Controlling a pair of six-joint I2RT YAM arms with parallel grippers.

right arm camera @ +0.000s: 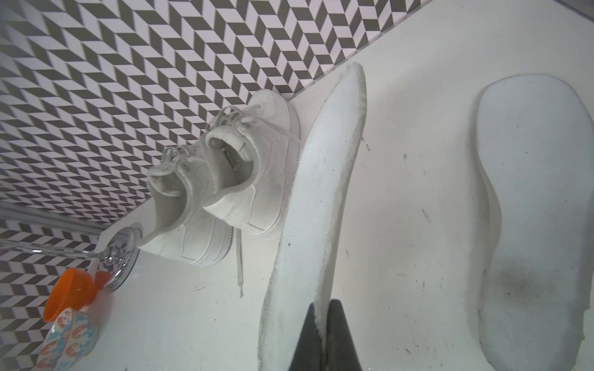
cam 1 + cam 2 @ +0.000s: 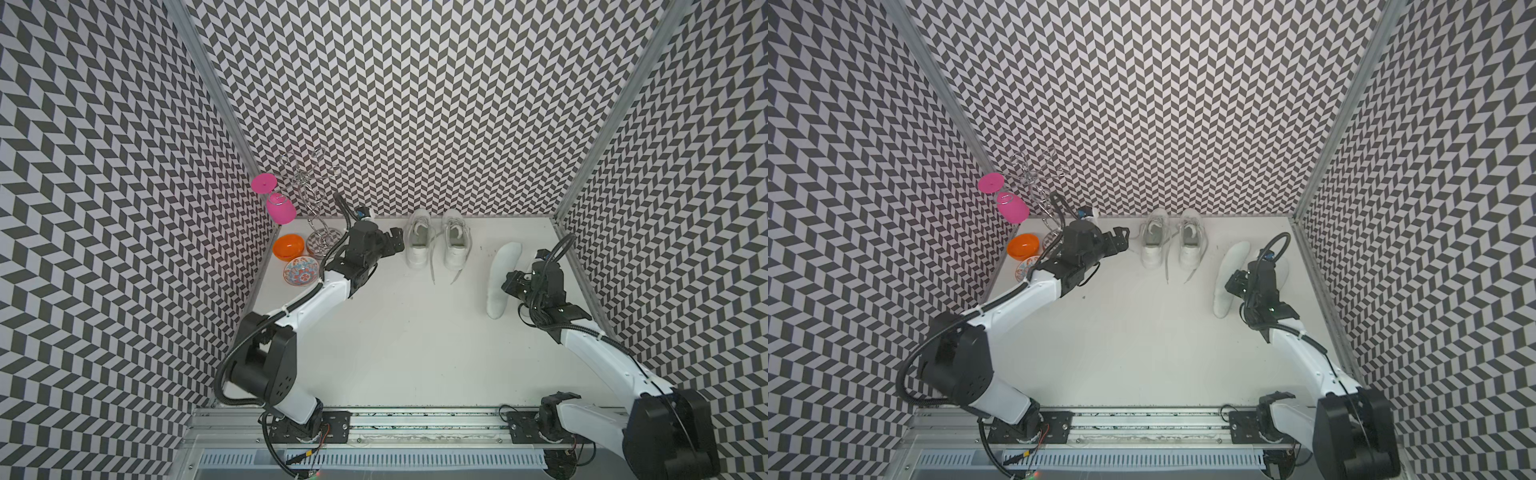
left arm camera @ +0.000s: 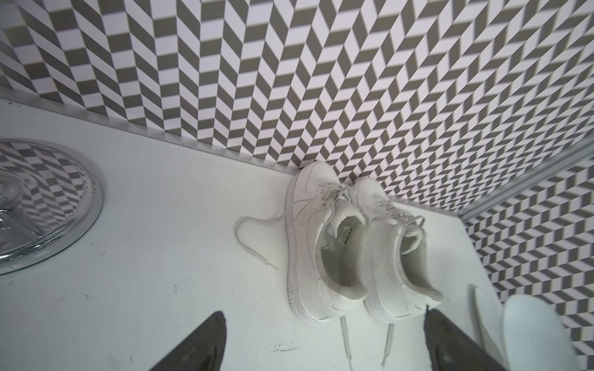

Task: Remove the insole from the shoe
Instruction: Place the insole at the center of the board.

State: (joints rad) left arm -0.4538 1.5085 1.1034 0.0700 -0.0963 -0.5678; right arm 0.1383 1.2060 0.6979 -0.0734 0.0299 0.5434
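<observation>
So the insole [image 2: 500, 282] is out of the shoe: plain white foam, long and slightly banana-curved, with a fuzzy worn rim and a few grey scuffs on its face. My right gripper [image 2: 508, 286] is pinched tight on one long edge of it, and most of its length runs away past the fingertips. Its long axis goes front to back on the desk [image 2: 415, 353], broad end pointing at the back wall and leaning a bit sideways. I can't tell if its lower edge touches the desk. The right wrist view shows it tipped up on edge in the pinch, which the top views kinda flatten out. That view also shows a second insole [image 1: 530, 208] lying flat on the gripper's other side with a dark smudge on it, mostly hidden by the arm from above. My left gripper [image 2: 397, 241] is spread wide with nothing in it, fingertips just short of the nearer shoe [image 2: 417, 245]. The other shoe [image 2: 456, 245] sits right beside that one, between it and the insole, toes to the wall and laces loose.
</observation>
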